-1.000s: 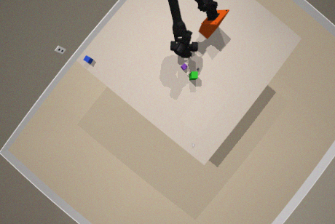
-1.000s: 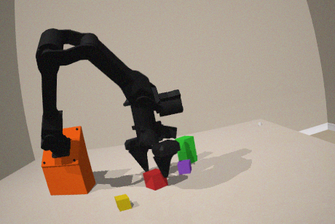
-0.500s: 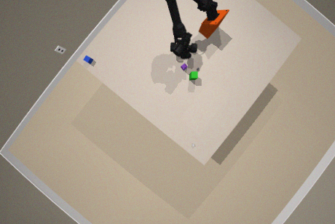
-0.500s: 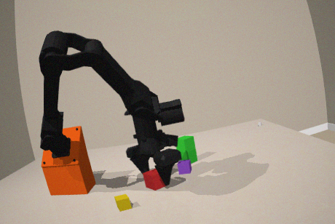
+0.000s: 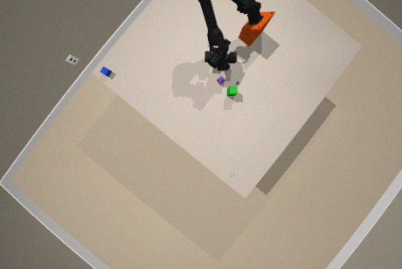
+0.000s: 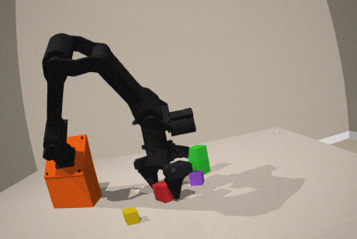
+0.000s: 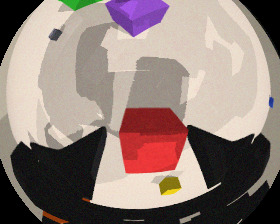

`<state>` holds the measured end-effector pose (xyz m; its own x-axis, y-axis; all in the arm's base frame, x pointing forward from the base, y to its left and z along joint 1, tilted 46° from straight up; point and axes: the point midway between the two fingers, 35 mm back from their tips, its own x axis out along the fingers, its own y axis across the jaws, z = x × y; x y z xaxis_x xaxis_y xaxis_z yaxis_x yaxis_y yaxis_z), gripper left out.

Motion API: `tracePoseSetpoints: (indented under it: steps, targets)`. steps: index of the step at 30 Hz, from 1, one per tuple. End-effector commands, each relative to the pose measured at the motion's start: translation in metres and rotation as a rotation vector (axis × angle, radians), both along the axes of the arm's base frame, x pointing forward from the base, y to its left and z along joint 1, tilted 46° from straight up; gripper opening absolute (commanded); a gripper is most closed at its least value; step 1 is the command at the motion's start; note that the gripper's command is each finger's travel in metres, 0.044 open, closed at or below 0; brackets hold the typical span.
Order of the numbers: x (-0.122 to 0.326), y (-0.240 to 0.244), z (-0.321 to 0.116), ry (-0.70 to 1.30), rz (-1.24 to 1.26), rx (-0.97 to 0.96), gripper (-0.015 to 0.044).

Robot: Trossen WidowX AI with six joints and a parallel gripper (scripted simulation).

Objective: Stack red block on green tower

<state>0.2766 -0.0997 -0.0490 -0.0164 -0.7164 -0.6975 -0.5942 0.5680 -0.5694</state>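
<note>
The red block (image 6: 162, 192) (image 7: 152, 150) sits on the table; in the top view the arm hides it. My gripper (image 6: 166, 192) (image 7: 148, 129) is open and low, with one finger on each side of the red block. In the wrist view the right fingertip is very near the block's edge and there is a small gap at the left; contact cannot be told. The green tower (image 5: 232, 91) (image 6: 199, 160) (image 7: 78, 4) stands upright beyond the red block, with nothing on top.
A purple block (image 5: 221, 80) (image 6: 196, 178) (image 7: 136, 15) lies between the red block and the tower. A small dark cube (image 5: 237, 83) (image 7: 55, 34) lies near the tower. A yellow block (image 6: 131, 216) (image 7: 169, 185) is on the base side. A blue block (image 5: 105, 71) (image 7: 271, 102) is far off.
</note>
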Motion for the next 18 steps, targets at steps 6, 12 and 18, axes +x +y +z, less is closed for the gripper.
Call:
tracePoseSetpoints:
  steps: [6,12,18]
  targets:
    - [-0.0011,-0.0004,0.0004,0.006,0.003,-0.006,0.0256]
    - [-0.0011,-0.0004,0.0004,0.006,0.003,-0.006,0.0177]
    - [-0.0002,0.0053,0.0053,0.005,0.003,-0.005,0.0059]
